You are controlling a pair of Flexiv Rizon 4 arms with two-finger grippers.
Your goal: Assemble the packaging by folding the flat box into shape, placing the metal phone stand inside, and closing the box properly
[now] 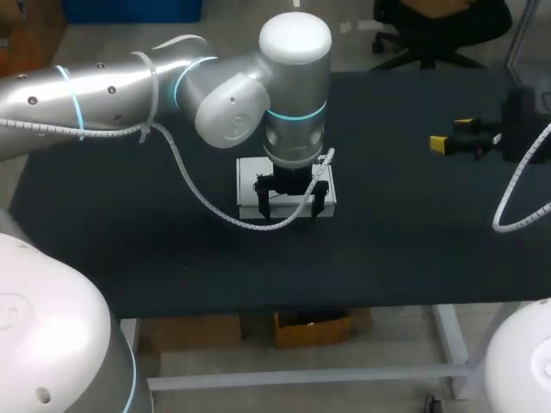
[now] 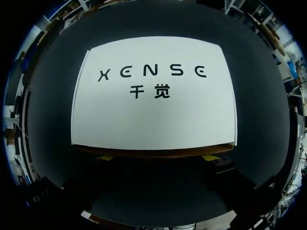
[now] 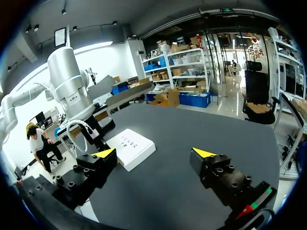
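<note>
A white box (image 1: 249, 188) with black print lies flat, lid up, near the middle of the black table (image 1: 413, 249).

Wide black table (image 1: 413, 258), matte top, white metal legs (image 1: 450, 334)

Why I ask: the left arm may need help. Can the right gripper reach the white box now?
Likely yes: nothing lies between the right gripper and the white box, and the left gripper is down beside its edge, clear of its top.
</note>
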